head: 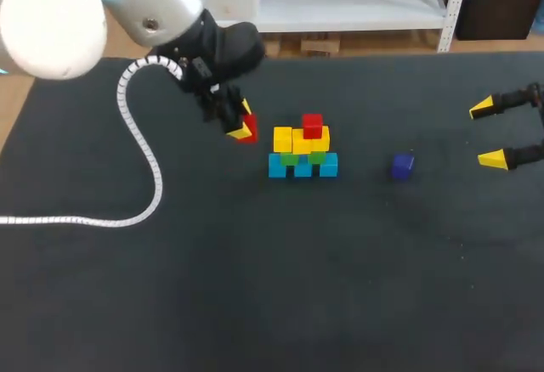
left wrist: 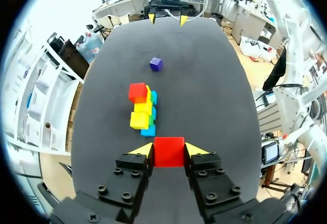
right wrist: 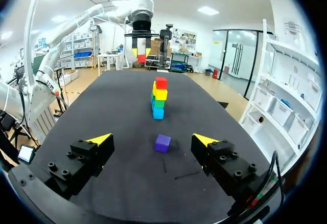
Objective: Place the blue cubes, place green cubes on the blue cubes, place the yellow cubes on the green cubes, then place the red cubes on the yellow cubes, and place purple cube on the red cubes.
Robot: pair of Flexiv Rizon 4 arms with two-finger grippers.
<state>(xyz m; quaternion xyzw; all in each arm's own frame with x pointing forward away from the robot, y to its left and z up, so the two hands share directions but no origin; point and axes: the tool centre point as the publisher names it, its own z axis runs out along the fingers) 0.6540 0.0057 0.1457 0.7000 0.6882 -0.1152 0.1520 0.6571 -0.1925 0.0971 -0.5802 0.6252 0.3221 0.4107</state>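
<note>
risk: the stack (head: 303,153) may be toppled if the red cube (left wrist: 169,151), gripped by the left fingers (left wrist: 143,149) beside it, is lowered off-centre; right fingers (right wrist: 101,139) are open near the purple cube (right wrist: 162,142)

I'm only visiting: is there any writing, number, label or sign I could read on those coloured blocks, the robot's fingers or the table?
No text can be read anywhere.
The stacked cubes, the red cube held in the left gripper and the purple cube show plain faces.
The black table and the right gripper show no markings.
</note>
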